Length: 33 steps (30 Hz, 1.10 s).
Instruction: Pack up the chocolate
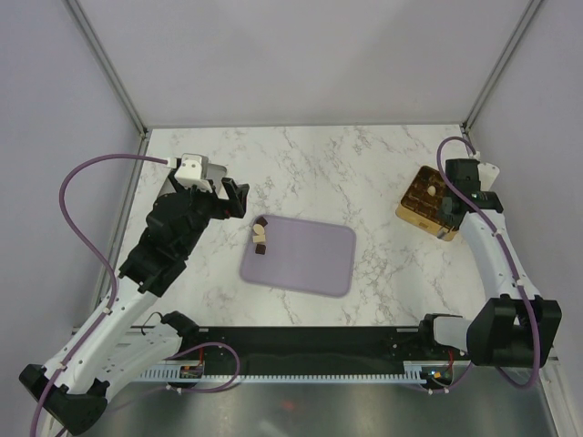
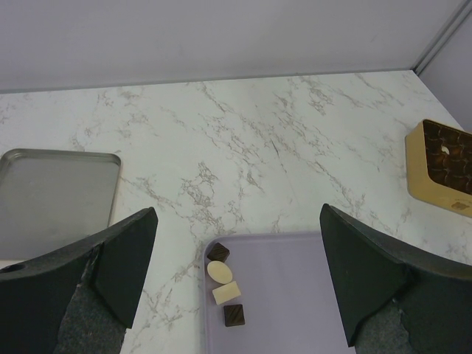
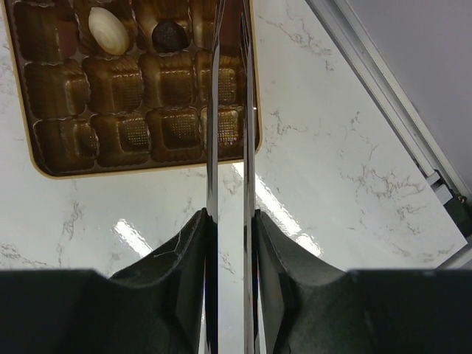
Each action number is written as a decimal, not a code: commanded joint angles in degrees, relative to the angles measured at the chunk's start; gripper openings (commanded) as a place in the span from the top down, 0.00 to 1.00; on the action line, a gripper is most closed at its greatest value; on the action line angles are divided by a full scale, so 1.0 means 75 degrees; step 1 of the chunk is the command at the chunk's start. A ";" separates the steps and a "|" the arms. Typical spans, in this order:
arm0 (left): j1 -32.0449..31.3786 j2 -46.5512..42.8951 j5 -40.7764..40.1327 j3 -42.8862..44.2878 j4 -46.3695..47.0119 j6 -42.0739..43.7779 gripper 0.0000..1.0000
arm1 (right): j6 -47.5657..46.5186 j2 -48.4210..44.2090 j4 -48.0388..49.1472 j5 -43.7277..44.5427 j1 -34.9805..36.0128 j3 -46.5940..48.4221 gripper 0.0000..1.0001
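One marble table point(image 1: 364, 164) lies under both my arms, the biggest thing out here. Next comes one lilac tray point(image 1: 310, 259), its far-left corner lying right below my left gripper point(image 2: 237, 217). Those jaws stand spread wide, gripping nothing.

One grey metal tray point(image 2: 59, 192) lies flat on the table, out past my left-hand finger point(image 2: 125, 258) and apart from the lilac one.

One gold box point(image 3: 118, 88) with moulded compartments sits just ahead of my right gripper point(image 3: 230, 221). Seen from the left jaws, it is well off to the right.

One pair of metal tongs point(image 3: 230, 110) is in my right jaws, which are clenched on them with a finger pressing each of the two blades. The blades are nearly together and run forward over the box's right-hand column. Their tips leave the top of the wrist view, so I cannot tell whether they carry anything.

Now the chocolate, smallest of all. Four pieces sit in a short row on the lilac tray, below and between my left fingers:
- a dark diamond point(image 2: 218, 253)
- a cream oval point(image 2: 219, 273)
- a cream block point(image 2: 226, 293)
- a dark square point(image 2: 235, 315)

Each one is just beside the next. Two more sit in the box, ahead and left of the tongs: a cream-white oval point(image 3: 108, 31) and a dark round piece point(image 3: 169, 35), in neighbouring compartments. That makes six pieces counted.
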 commanded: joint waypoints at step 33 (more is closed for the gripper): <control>0.0017 -0.0017 -0.0012 0.0289 0.0096 -0.0126 0.00 | -0.0177 0.0204 0.0449 -0.0518 -0.0118 0.0447 0.55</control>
